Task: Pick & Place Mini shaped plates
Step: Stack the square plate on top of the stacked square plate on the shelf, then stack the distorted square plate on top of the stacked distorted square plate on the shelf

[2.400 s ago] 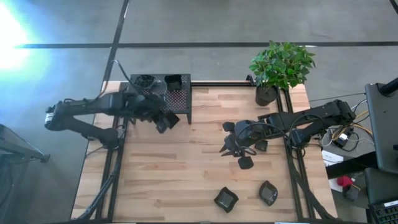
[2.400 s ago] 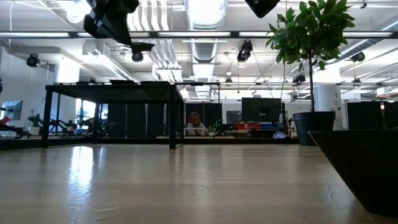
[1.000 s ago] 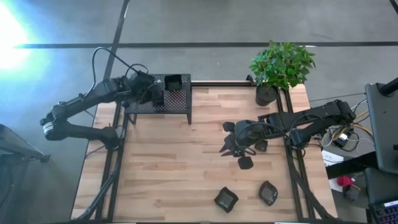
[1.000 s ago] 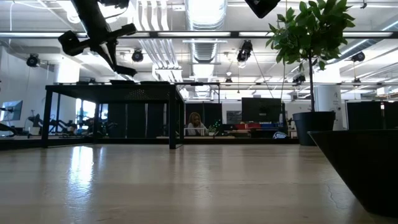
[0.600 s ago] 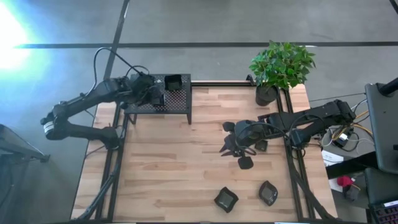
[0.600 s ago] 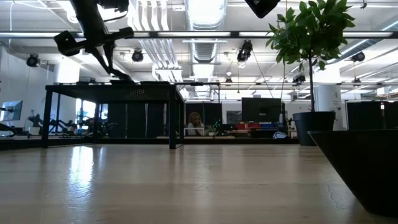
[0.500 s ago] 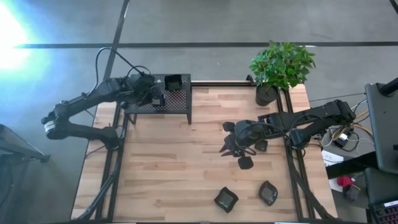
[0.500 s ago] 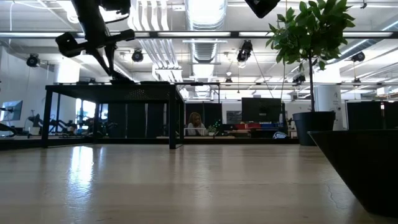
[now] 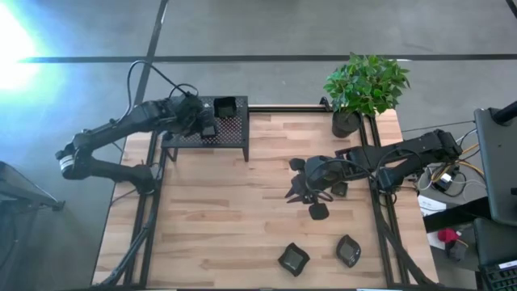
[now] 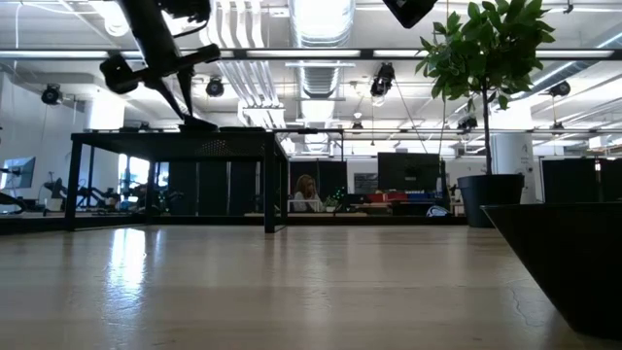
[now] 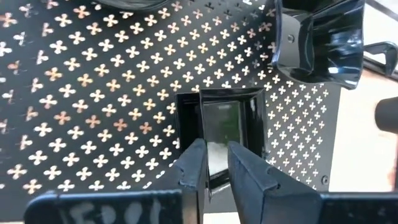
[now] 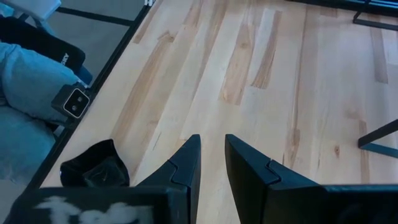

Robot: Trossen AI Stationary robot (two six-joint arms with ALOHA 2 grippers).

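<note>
A small glossy black square plate (image 11: 219,134) is being set down flat on the black perforated metal stand (image 9: 230,129), at eleven o'clock on the table; its near rim is being straddled by the left gripper (image 11: 213,163), fingers slightly parted, apparently for release. The right gripper (image 12: 209,163), fingers slightly apart, is being held empty mid-table.

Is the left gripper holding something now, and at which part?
The left gripper straddles the near rim of a small square plate on the perforated stand; whether it grips cannot be told.

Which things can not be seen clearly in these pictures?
- High view: the plates on the perforated stand are partly covered by the left gripper.
- Left wrist view: the square plate's near rim sits behind the fingers; contact is unclear. A second plate is cut off by the edge.
- Low view: a dark object close to the camera hides the table's right side.
</note>
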